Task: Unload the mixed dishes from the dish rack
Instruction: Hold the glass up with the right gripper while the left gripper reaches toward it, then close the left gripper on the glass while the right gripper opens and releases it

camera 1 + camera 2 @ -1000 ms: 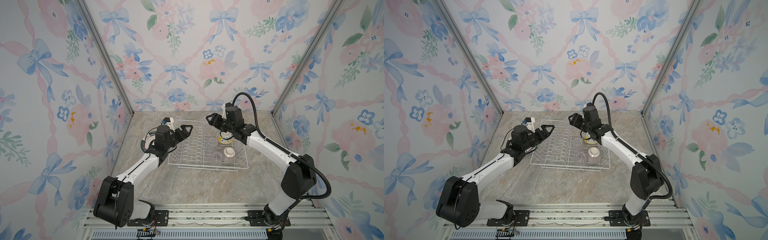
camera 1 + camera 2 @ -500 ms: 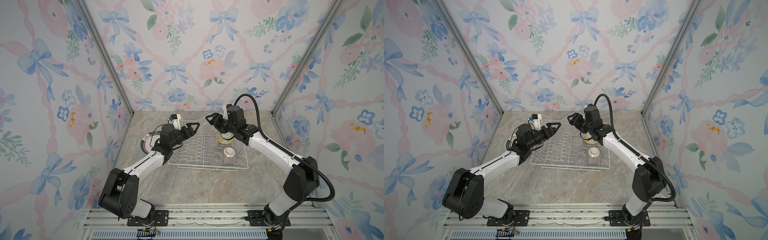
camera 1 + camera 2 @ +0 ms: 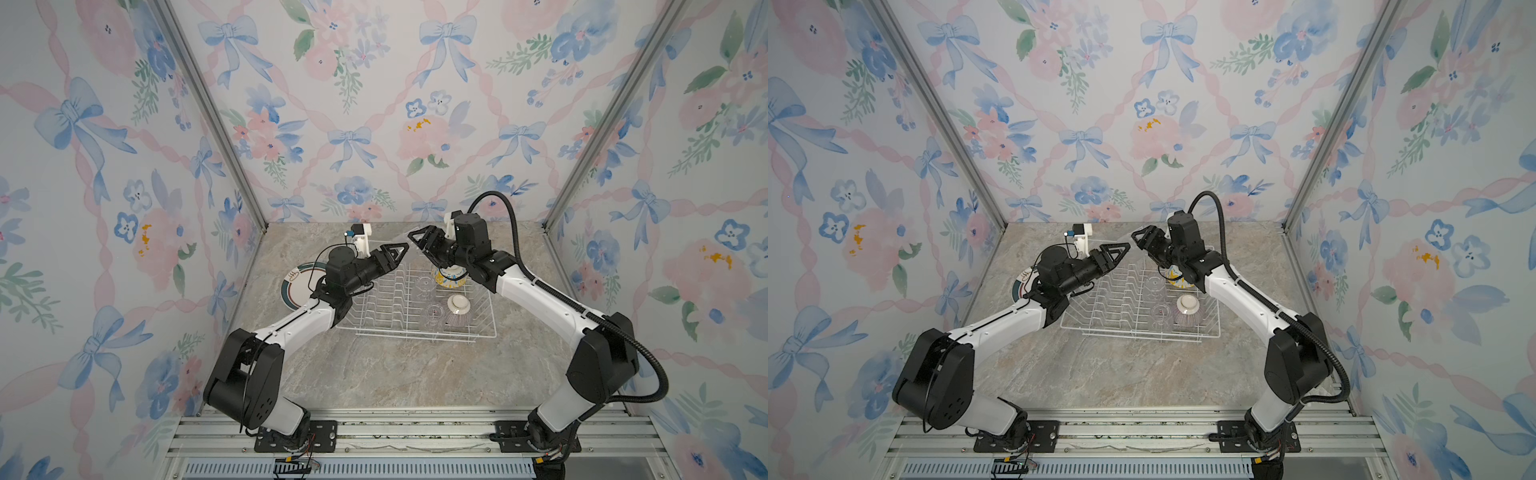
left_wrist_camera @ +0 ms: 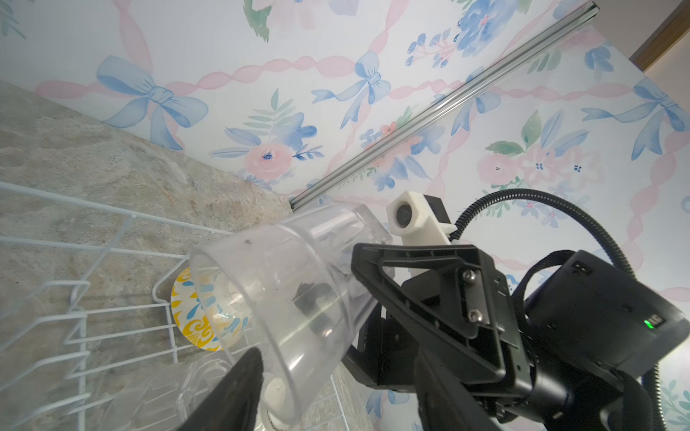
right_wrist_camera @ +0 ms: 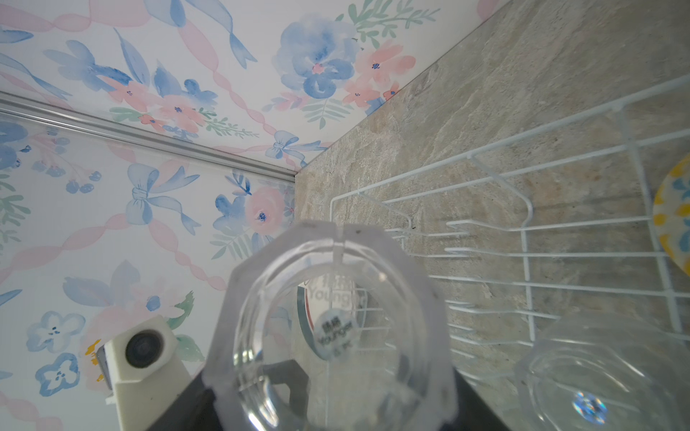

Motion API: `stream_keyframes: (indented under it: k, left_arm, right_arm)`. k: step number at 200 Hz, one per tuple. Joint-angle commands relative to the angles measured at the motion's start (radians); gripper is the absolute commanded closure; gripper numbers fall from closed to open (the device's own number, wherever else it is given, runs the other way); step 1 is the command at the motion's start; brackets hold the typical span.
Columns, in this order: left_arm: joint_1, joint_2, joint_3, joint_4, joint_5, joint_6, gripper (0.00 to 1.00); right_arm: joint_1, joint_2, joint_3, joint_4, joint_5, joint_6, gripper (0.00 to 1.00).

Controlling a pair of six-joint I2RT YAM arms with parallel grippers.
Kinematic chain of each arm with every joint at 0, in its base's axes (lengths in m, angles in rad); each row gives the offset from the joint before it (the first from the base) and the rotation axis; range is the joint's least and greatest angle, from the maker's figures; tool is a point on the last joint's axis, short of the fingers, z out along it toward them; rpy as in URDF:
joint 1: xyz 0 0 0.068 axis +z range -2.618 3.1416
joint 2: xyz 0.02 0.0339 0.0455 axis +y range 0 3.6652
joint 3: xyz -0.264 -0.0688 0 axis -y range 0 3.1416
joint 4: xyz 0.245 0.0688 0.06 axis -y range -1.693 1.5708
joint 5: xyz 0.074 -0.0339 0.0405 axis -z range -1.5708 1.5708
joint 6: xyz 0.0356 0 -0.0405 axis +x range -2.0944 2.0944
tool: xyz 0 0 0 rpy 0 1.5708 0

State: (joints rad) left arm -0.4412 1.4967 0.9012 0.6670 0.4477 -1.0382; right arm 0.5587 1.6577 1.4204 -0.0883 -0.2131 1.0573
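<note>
My right gripper (image 3: 419,240) is shut on a clear glass cup (image 5: 336,298) and holds it on its side in the air above the far edge of the white wire dish rack (image 3: 399,330). My left gripper (image 3: 397,250) faces it from the left. Its jaws are open, and the cup's open rim (image 4: 276,298) lies partly between them. Still in the rack are two more clear cups (image 3: 424,286) (image 3: 432,313), a yellow-blue bowl (image 3: 449,281) and an upturned purplish striped bowl (image 3: 458,307). A teal-brown rimmed plate (image 3: 296,286) lies flat on the table left of the rack.
The rack's left half holds only rows of upright wire prongs (image 3: 386,291). Flowered walls close in the table at the back and on both sides. Bare marble table (image 3: 395,374) runs from the rack's front to the arm bases.
My left arm swung from beside the plate to the rack's far edge, reaching the held cup, and its jaws narrowed. The right arm stayed almost still with the cup.
</note>
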Motion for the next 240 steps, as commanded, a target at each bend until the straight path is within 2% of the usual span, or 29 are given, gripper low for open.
stream_keyframes:
  k: [1, 82, 103, 120, 141, 147, 173, 214, 240]
  left_arm:
    - [-0.009, 0.022, 0.027, 0.031, 0.024, -0.005, 0.41]
    - [-0.030, 0.068, 0.056, 0.031, -0.002, 0.007, 0.52]
    - [-0.030, 0.082, 0.065, 0.031, -0.013, 0.006, 0.63]
    - [-0.031, 0.090, 0.070, 0.031, -0.015, 0.005, 0.81]
    - [-0.030, 0.096, 0.073, 0.030, -0.012, 0.007, 0.97]
    - [-0.030, 0.094, 0.072, 0.031, -0.013, 0.009, 1.00]
    - [-0.028, 0.076, 0.055, 0.029, -0.029, 0.020, 1.00]
    - [-0.028, 0.032, 0.032, -0.012, -0.062, 0.055, 1.00]
    - [-0.028, 0.009, 0.025, -0.028, -0.072, 0.070, 1.00]
  right_arm:
    - [0.020, -0.045, -0.006, 0.065, -0.019, 0.027, 0.48]
    - [0.024, -0.059, -0.011, 0.088, -0.048, 0.081, 0.49]
    - [0.025, -0.068, -0.026, 0.093, -0.042, 0.087, 0.49]
    - [0.025, -0.075, -0.033, 0.090, -0.039, 0.086, 0.51]
    - [0.027, -0.082, -0.043, 0.086, -0.036, 0.086, 0.51]
    - [0.027, -0.084, -0.042, 0.083, -0.035, 0.082, 0.49]
    - [0.014, -0.098, -0.048, 0.080, -0.028, 0.072, 0.40]
    - [-0.010, -0.140, -0.054, 0.070, -0.006, 0.042, 0.11]
    - [-0.021, -0.159, -0.056, 0.062, 0.003, 0.032, 0.07]
